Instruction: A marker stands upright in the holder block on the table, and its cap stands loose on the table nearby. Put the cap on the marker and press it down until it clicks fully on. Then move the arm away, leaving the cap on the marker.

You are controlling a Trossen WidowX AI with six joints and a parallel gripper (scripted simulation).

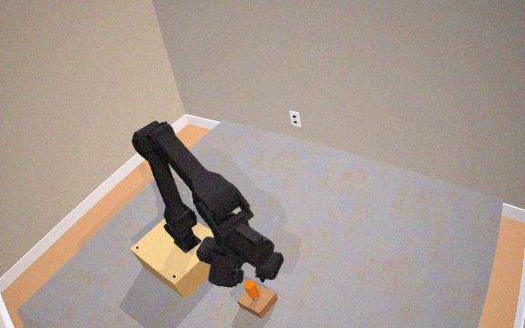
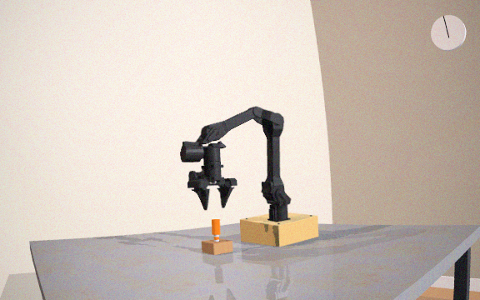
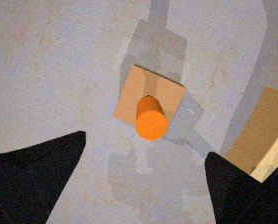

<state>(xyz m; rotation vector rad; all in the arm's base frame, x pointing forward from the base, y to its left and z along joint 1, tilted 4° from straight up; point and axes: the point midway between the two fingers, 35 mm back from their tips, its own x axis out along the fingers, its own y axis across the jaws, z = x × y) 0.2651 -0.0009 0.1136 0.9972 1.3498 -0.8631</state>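
We judge the capping done: the orange cap [image 2: 216, 225] sits on the marker [image 2: 217, 239] in the holder block [image 2: 217, 247], well back from the table's [image 2: 348, 267] front edge in the exterior view. Our gripper [image 2: 214, 204] hangs above it, released and empty (jaws well apart), so the next move calls for drawing the arm away without touching the cap.

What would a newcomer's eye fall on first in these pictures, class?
The bright orange cap draws the eye first, sitting on the marker that stands upright in the small wooden holder block well back from the table's front. Directly above it hangs the black gripper, fingers spread open and holding nothing.
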